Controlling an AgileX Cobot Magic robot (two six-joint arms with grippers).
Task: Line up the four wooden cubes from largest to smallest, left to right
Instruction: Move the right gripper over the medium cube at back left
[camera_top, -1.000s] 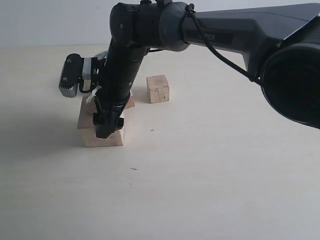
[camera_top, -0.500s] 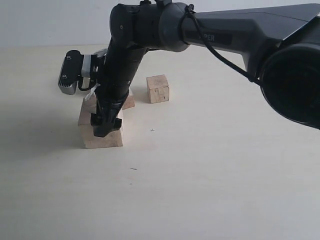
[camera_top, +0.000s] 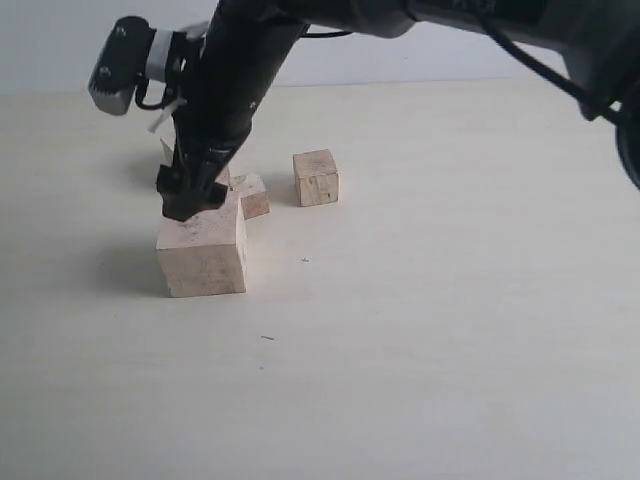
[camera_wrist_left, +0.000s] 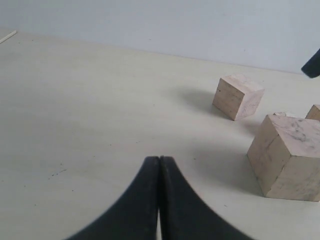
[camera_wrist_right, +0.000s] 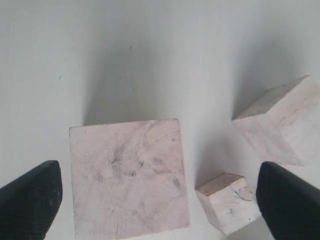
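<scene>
The right tool (camera_top: 190, 200) hangs released, its black fingers spread wide and holding nothing, over the top of the largest pale unpainted wooden cube (camera_top: 203, 255), which sits on the light beige desk (camera_top: 450, 360) at the left of the group. A much smaller pale wooden cube (camera_top: 251, 195) stands just behind the big cube's far right corner, and a mid-sized pale wooden cube (camera_top: 316, 178) stands apart, farther right. The left tool (camera_wrist_left: 159, 162) is clenched on nothing, well above bare desk.
</scene>
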